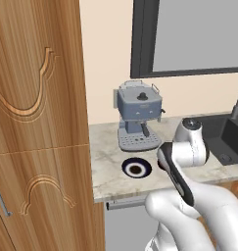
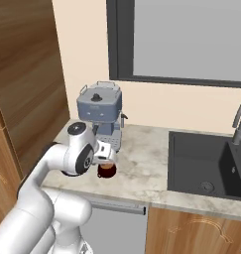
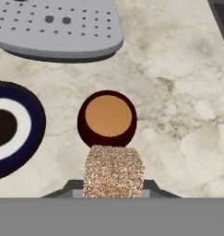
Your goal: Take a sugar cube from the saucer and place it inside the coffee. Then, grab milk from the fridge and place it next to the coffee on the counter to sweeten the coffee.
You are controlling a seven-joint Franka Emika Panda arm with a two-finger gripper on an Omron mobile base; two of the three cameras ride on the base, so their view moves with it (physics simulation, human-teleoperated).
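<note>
My gripper point(image 3: 112, 186) is shut on the sugar cube point(image 3: 113, 169), a speckled tan-brown block held between the two dark fingertips. Right beyond the cube, on the counter point(image 3: 178, 92), stands the coffee point(image 3: 107, 118), a squat dark red-brown cup of brown liquid. The cube hangs above the cup's near rim. In the right base view the hand hovers just over the coffee point(image 2: 107, 170). The saucer point(image 3: 12, 126), with its navy rim and white ring, lies to the cup's left; the left base view shows the saucer point(image 1: 136, 168) bare. The milk and the fridge are out of view.
A grey-blue espresso machine point(image 1: 138, 115) stands behind the saucer, its perforated drip tray point(image 3: 58, 27) close to the cup. A dark sink point(image 2: 206, 163) with a faucet lies to the right. Tall wooden cabinets point(image 1: 37, 122) close off the counter's left end.
</note>
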